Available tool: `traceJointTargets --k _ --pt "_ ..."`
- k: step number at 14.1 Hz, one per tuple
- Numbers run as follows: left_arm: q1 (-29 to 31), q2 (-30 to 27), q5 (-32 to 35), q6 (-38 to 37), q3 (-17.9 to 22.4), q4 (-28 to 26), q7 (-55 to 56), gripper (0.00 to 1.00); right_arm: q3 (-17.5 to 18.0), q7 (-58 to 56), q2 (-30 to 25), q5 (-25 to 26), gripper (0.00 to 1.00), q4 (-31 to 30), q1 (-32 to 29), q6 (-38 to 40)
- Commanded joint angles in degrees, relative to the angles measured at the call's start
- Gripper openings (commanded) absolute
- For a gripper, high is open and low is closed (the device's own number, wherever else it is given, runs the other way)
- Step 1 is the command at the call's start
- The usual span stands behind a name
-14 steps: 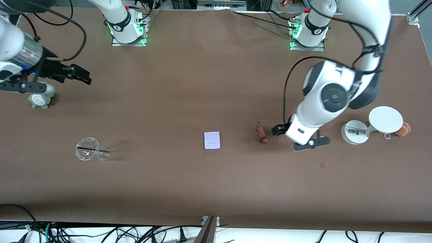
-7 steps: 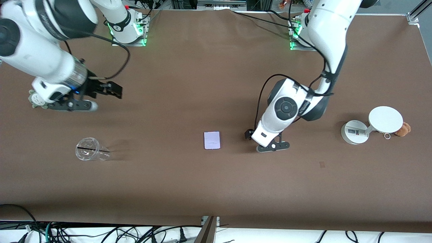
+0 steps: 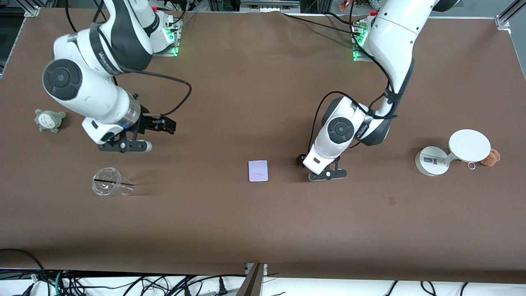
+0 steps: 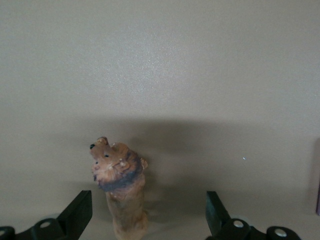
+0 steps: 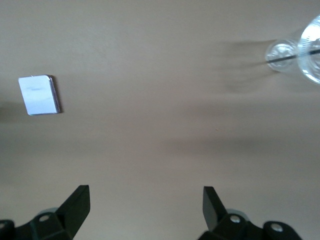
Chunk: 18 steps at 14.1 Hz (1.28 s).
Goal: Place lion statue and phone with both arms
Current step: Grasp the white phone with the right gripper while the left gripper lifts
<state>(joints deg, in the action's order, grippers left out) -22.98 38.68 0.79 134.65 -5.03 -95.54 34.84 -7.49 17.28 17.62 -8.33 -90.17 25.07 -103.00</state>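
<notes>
Brown table (image 3: 263, 230), both grippers (image 4: 147, 220) (image 5: 145, 212) spread empty, lion statue (image 4: 121, 187) between left fingers

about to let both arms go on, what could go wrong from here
The lion statue sits off-centre between the open left gripper fingers, so a close may tip or push it rather than grip it.

The phone lies flat on the table; the open right gripper is not over it and may struggle to catch its thin edge.

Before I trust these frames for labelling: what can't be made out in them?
- Front view: the small orange-brown lion statue is hidden under the left gripper.
- Left wrist view: the statue's base is cut off by the picture's edge.
- Front view: markings on the flat pale lavender phone are too small.
</notes>
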Motion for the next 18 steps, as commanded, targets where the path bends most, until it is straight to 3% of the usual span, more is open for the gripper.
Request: traceJointTargets --k 1,2,3,5,6,10,12,18 --pt "-0.84 -1.51 2.37 1.40 0.90 -2.46 0.32 1.00 -0.24 4.32 6.88 -0.98 1.00 7.71 2.43 0.35" --pt "-0.84 -1.59 2.63 2.89 0.90 -3.24 0.32 1.00 -0.24 6.51 8.81 -0.98 1.00 9.03 3.65 -0.88" --pt "-0.66 -1.60 2.64 4.03 0.90 -4.04 0.32 0.81 -0.24 8.45 10.49 -0.98 1.00 9.74 4.71 -2.72" --pt "-0.22 -2.03 2.64 3.96 0.81 -4.13 0.32 0.17 -0.24 10.05 12.95 -0.98 1.00 10.27 6.21 -7.11" --pt "-0.22 -2.38 2.72 3.43 0.90 -4.13 0.06 0.00 -0.24 10.40 13.75 -1.07 1.00 10.27 6.56 -8.78" --pt "4.51 -6.85 2.73 -1.74 0.99 -3.87 -4.49 0.00 -0.24 12.76 19.54 -5.10 1.00 14.65 8.58 -13.53" --pt "9.07 -9.23 2.64 -5.35 0.90 -3.95 -11.77 0.00 -0.16 16.10 22.88 -5.20 1.00 17.47 9.64 -16.00" --pt "25.67 -12.57 2.55 -4.84 0.64 -9.48 -34.80 0.00 -0.51 23.85 29.30 -3.71 1.00 18.27 15.79 -25.39"
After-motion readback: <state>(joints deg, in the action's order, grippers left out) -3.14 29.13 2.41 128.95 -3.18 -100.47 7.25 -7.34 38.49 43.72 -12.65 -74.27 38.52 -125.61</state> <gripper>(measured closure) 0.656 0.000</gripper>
